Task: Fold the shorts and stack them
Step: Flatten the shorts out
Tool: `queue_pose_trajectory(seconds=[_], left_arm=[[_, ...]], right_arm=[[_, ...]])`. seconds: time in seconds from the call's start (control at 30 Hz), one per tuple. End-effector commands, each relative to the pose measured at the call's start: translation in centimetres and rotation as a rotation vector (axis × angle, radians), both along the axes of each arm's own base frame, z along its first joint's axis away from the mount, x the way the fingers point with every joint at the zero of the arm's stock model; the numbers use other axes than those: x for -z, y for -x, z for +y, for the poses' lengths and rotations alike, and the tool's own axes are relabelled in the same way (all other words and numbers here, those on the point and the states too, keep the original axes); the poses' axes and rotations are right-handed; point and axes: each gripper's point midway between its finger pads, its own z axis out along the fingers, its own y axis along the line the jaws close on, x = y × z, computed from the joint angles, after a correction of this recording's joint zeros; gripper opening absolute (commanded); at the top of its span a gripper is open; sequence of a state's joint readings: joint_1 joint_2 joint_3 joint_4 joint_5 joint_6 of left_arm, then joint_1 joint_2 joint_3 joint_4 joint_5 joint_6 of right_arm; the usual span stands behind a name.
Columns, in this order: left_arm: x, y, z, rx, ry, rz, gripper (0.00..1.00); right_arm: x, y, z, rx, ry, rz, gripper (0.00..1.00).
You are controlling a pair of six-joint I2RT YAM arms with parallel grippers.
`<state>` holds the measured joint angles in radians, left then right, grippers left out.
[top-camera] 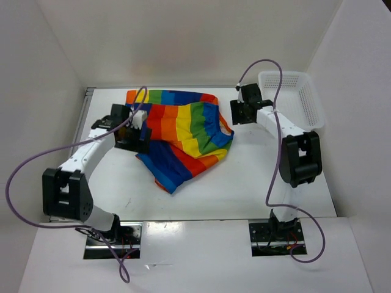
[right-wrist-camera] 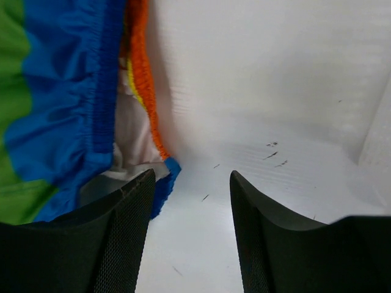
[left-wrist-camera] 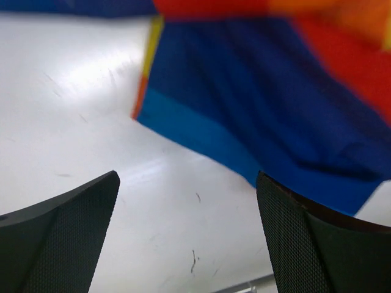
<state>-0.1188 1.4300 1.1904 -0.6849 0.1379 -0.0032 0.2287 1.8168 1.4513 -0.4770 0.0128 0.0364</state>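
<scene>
Shorts (top-camera: 183, 131): crumpled rainbow heap on the table (top-camera: 244, 183), upper centre of the overhead view.
Left gripper (left-wrist-camera: 186, 183): spread wide, empty, at the heap's left edge.
Right gripper (right-wrist-camera: 192, 177): parted, pinching nothing, beside the waistband.
Basket (top-camera: 305, 97): upper right.

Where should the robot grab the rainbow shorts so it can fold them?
Probably the gathered blue waistband of the shorts, coming from the right. That edge is thick and bunched, its opening gapes a little above the table, and it lies just beside the open right gripper, so one finger could slip inside it.
</scene>
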Motion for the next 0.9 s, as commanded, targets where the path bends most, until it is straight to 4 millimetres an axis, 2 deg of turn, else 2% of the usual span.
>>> queue_pose_trajectory(seconds=[0.0,0.03,0.07,0.1,0.2,0.33,0.37,0.43,0.5,0.53,0.6,0.67,0.7,0.73,0.77,0.8,0.83,0.87], left_arm=[[3.8,1.2,0.1,0.005,-0.005,0.090,0.99],[3.6,0.6,0.0,0.005,-0.003,0.065,0.99],[4.5,0.8,-0.1,0.010,0.004,0.084,0.99],[5.3,0.8,-0.3,0.014,0.009,0.112,0.99],[6.3,-0.8,-0.6,0.019,0.018,0.110,0.99],[8.1,-2.8,-0.1,-0.002,-0.021,0.121,0.99],[8.9,-3.0,-0.2,-0.002,-0.024,0.144,0.99],[9.2,-4.0,-0.1,-0.008,-0.034,0.138,0.99],[10.1,-3.8,-0.4,0.001,-0.022,0.173,0.99],[10.1,-3.8,-0.4,0.001,-0.022,0.173,0.99],[12.3,-2.4,0.0,-0.003,-0.038,0.241,0.99],[13.4,-2.1,0.9,-0.025,-0.085,0.259,0.99],[13.7,-2.3,0.8,-0.025,-0.085,0.260,0.99],[14.1,-2.1,0.6,-0.018,-0.073,0.272,0.99],[13.8,-2.4,0.3,-0.013,-0.061,0.265,0.98],[14.7,-2.0,-0.2,0.002,-0.034,0.295,0.90],[14.2,-2.6,-0.7,0.013,-0.009,0.291,0.57],[14.4,-2.3,-1.1,0.023,0.011,0.316,0.35]], right_arm=[[1.5,-1.8,-0.5,0.032,0.040,-0.011,0.58],[2.7,-1.8,-0.5,0.031,0.047,0.015,0.60],[3.3,-1.8,-0.3,0.017,0.047,0.027,0.63],[3.4,-1.8,0.5,-0.014,0.012,0.036,0.63],[4.2,-1.1,2.4,-0.079,-0.015,0.068,0.65],[5.6,-0.9,2.6,-0.034,-0.042,0.105,0.66],[6.0,-0.9,2.5,-0.013,-0.041,0.114,0.72],[6.0,-0.9,2.6,0.012,-0.060,0.120,0.76],[7.2,-0.5,2.5,0.022,-0.059,0.149,0.76],[7.2,-0.5,2.5,0.022,-0.059,0.149,0.76],[8.4,-0.2,2.3,0.029,-0.045,0.174,0.77],[8.8,-0.1,2.1,0.035,-0.036,0.180,0.77],[9.4,0.0,2.1,0.035,-0.033,0.192,0.75],[9.0,-0.3,2.6,0.020,-0.054,0.188,0.71],[9.5,-0.1,2.8,0.013,-0.061,0.201,0.66],[9.6,-0.3,3.0,0.008,-0.068,0.203,0.49],[9.6,-0.2,3.1,-0.006,-0.069,0.204,0.41],[9.7,0.1,3.2,-0.013,-0.076,0.217,0.33]])
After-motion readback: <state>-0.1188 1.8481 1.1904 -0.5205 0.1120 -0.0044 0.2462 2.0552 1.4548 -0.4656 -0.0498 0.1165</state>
